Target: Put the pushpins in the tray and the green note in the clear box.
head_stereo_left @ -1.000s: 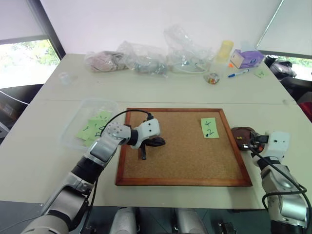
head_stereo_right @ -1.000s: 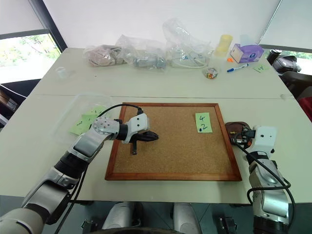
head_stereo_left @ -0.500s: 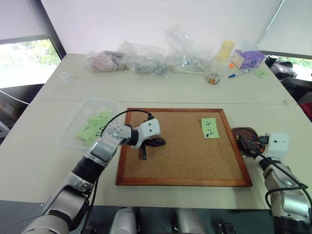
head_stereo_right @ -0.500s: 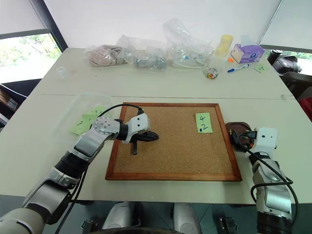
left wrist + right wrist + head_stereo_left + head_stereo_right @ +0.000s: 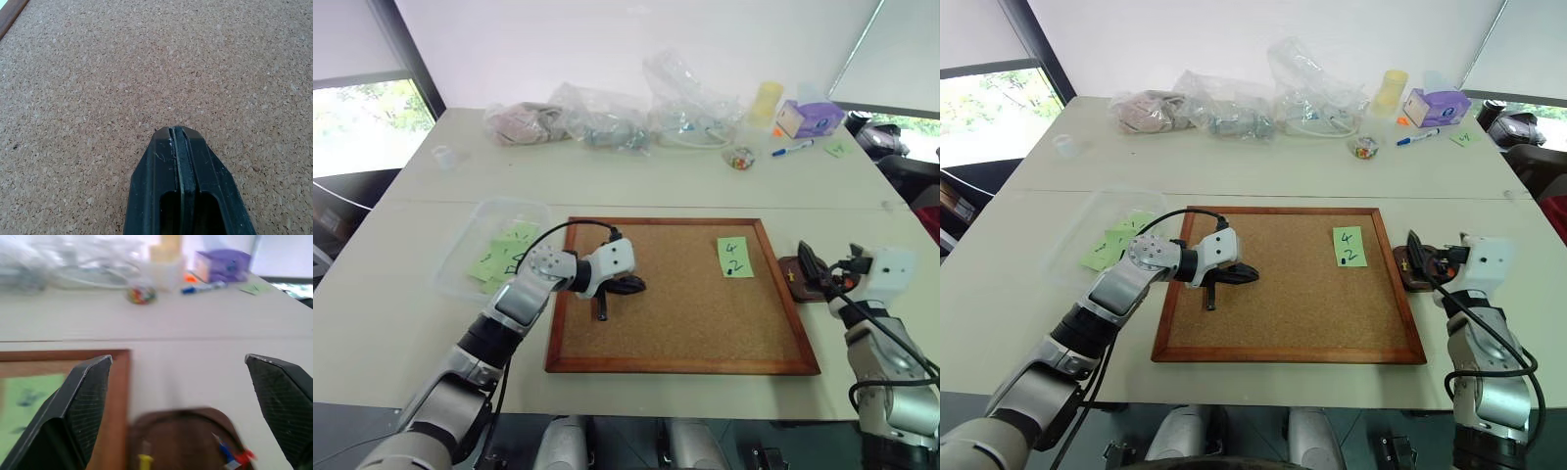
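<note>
The green note [image 5: 733, 257], marked 4 and 2, sits on the cork board [image 5: 680, 323] near its right frame, with a dark pushpin [image 5: 727, 273] at its lower edge. The dark brown tray [image 5: 790, 279] lies just right of the board. In it are a yellow pushpin [image 5: 143, 460] and a blue and red one [image 5: 230, 458]. My right gripper [image 5: 815, 271] hovers over the tray, open and empty. My left gripper [image 5: 631, 285] rests shut over the board's left half with nothing in it. The clear box [image 5: 460, 257] stands left of the board with green notes inside.
Clear plastic bags [image 5: 607, 122] line the table's far side. A small jar of coloured pins [image 5: 739, 157], a marker [image 5: 791, 148], a purple box [image 5: 810, 117] and a yellow cup [image 5: 765, 101] stand at the back right. A small clear cup [image 5: 442, 155] is at the far left.
My right gripper has gone from shut to open and has lifted and moved a little to the right above the tray. The left arm has not moved.
</note>
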`<action>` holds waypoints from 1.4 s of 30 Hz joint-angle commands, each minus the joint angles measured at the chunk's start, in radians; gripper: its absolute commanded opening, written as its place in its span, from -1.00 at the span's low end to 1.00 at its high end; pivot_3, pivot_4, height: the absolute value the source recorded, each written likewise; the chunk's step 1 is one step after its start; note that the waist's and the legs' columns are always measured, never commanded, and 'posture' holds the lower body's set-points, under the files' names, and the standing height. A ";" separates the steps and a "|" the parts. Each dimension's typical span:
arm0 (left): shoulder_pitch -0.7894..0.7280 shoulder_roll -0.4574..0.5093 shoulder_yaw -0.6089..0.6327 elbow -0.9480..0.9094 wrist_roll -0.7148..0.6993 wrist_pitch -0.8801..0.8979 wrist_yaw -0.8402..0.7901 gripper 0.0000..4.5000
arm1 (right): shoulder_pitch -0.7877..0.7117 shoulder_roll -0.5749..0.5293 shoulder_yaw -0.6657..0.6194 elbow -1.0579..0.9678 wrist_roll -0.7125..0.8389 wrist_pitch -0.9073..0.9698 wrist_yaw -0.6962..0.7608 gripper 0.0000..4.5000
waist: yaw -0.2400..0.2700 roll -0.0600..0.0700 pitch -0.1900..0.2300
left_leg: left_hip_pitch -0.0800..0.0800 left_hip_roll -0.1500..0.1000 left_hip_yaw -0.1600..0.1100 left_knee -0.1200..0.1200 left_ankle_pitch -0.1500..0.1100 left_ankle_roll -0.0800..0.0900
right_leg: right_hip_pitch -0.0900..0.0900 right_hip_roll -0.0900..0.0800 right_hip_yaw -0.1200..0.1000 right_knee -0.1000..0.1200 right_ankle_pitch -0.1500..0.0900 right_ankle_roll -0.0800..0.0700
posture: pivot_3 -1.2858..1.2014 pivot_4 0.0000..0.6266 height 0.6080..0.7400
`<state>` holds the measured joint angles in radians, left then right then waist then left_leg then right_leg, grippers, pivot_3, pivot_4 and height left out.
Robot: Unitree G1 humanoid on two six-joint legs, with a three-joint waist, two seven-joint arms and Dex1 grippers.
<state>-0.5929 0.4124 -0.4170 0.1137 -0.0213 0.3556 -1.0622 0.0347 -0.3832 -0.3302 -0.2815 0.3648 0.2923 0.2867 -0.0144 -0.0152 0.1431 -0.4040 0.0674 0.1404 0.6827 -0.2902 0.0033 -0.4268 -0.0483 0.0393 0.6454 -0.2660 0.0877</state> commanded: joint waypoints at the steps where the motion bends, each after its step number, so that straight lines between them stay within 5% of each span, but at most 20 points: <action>1: 0.017 0.002 -0.039 0.024 0.028 0.007 -0.006 -1.00 | 0.006 0.010 0.089 -0.053 -0.007 0.029 0.034 0.99 | 0.000 0.000 0.000 | 0.000 0.000 0.000 0.000 0.000 0.000 | 0.000 0.000 0.000 0.000 0.000 0.000 | 0.03 -0.52 0.96; 15: 0.019 0.000 -0.039 0.021 0.031 0.010 0.000 -1.00 | -0.002 0.062 0.212 0.027 -0.060 0.029 0.037 0.99 | 0.001 0.000 0.000 | -0.001 0.000 -0.001 0.000 0.000 0.000 | 0.000 0.000 -0.001 0.000 0.000 0.000 | 0.03 -0.52 0.96; 18: 0.020 -0.001 -0.039 0.021 0.032 0.009 0.000 -1.00 | -0.002 0.059 0.217 0.044 -0.065 0.042 0.038 0.67 | 0.001 0.000 0.000 | -0.001 0.000 -0.001 0.000 0.000 0.000 | 0.000 0.000 -0.001 0.000 0.000 0.000 | 0.03 -0.52 0.96; 23: 0.021 -0.001 -0.039 0.021 0.033 0.008 0.002 -1.00 | -0.001 0.061 0.219 0.063 -0.070 0.052 0.045 -0.48 | 0.001 -0.001 0.000 | -0.001 0.000 -0.001 0.000 0.000 0.000 | 0.000 0.000 -0.001 0.000 0.000 0.000 | 0.03 -0.52 0.96; 26: 0.022 0.000 -0.038 0.020 0.033 0.009 0.002 -1.00 | 0.002 0.065 0.214 0.060 -0.064 0.053 0.047 -0.94 | 0.001 -0.001 0.000 | 0.000 0.000 -0.001 0.000 0.000 0.000 | 0.000 0.000 -0.001 0.000 0.000 0.000 | 0.03 -0.52 0.96; 42: 0.017 0.006 -0.038 0.033 0.036 -0.002 -0.007 -1.00 | 0.004 0.063 0.142 -0.019 -0.080 -0.053 0.009 -0.94 | 0.003 -0.001 0.000 | -0.001 0.000 -0.001 0.000 0.000 0.000 | 0.000 0.000 -0.001 0.000 0.000 0.000 | 0.03 -0.52 0.96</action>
<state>-0.5926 0.4102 -0.4179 0.1155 -0.0158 0.3410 -1.0617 0.0511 -0.3206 -0.1270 -0.2213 0.2817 0.2974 0.3176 -0.0116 -0.0161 0.1426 -0.4053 0.0669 0.1393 0.6828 -0.2902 0.0033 -0.4273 -0.0485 0.0383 0.6452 -0.2661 0.0876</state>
